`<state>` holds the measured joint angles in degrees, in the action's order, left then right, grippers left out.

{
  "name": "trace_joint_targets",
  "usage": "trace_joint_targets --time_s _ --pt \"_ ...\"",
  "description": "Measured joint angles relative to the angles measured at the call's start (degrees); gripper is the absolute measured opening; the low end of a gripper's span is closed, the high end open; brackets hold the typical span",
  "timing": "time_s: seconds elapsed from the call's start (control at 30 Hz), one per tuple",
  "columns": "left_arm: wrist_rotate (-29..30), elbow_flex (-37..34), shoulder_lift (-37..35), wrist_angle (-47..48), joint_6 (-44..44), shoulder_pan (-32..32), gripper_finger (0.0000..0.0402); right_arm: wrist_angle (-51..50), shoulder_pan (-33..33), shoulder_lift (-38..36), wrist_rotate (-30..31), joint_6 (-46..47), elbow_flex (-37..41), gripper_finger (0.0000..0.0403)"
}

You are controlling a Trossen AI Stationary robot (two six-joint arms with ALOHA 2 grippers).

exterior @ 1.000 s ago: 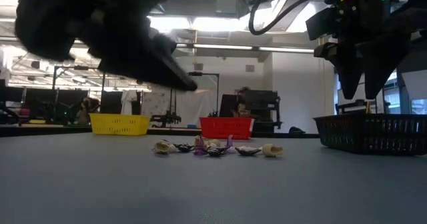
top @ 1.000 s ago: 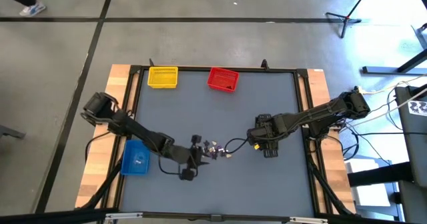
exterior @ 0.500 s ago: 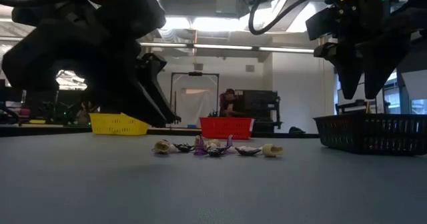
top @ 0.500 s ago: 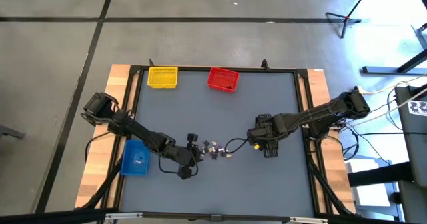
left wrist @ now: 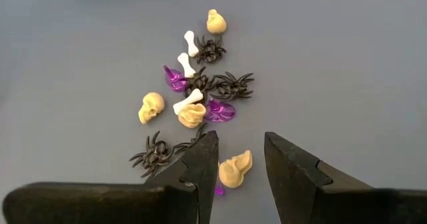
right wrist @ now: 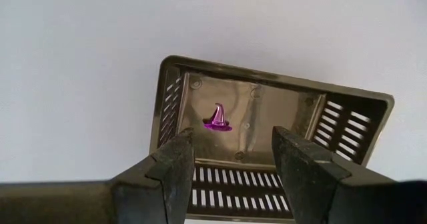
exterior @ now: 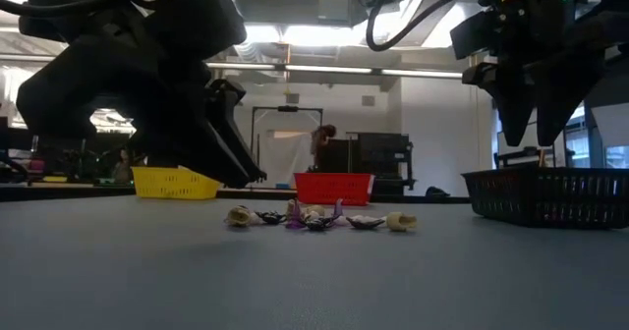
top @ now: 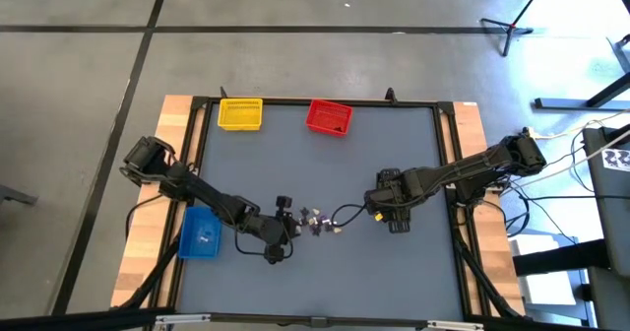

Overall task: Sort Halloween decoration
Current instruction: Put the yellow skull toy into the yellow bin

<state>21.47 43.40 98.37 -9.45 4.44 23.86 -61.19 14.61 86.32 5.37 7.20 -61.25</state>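
Centre-low of the high view, the left gripper [left wrist: 239, 159] hangs with fingers spread over a tan skull [left wrist: 235, 171], lined up to pinch it from the Halloween decoration [top: 317, 221]. Right gripper [right wrist: 231, 159] waits spread above the black bin [right wrist: 347, 107] (one purple hat [right wrist: 217, 117] already inside).

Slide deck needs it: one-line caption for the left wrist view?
Open left gripper poised over a tan skull at the edge of a pile of skulls, bones, spiders and purple hats.
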Motion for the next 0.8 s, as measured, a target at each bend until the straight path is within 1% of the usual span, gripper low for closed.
trace_joint_targets --time_s 0.17,0.27,0.4,0.7,0.8 --pt "0.02 0.0 1.18 0.04 0.1 -0.01 0.0114 0.02 0.0 0.0 0.0 0.02 0.0 0.0198" --pt "-0.52 -0.02 3.51 -0.32 1.11 -0.01 0.0114 0.0 0.0 0.0 0.0 0.01 0.0 0.0198" --pt "0.48 0.03 5.76 -1.08 1.63 -0.02 0.0115 0.02 0.02 0.0 0.0 0.0 0.0 0.0198" --pt "0.5 0.07 5.95 -0.83 1.83 -0.1 0.0114 0.04 0.0 0.0 0.0 0.0 0.0 0.0198" --pt "0.46 0.07 5.95 -0.73 3.86 -0.12 0.0114 0.04 0.01 0.0 0.0 0.01 0.0 0.0198"
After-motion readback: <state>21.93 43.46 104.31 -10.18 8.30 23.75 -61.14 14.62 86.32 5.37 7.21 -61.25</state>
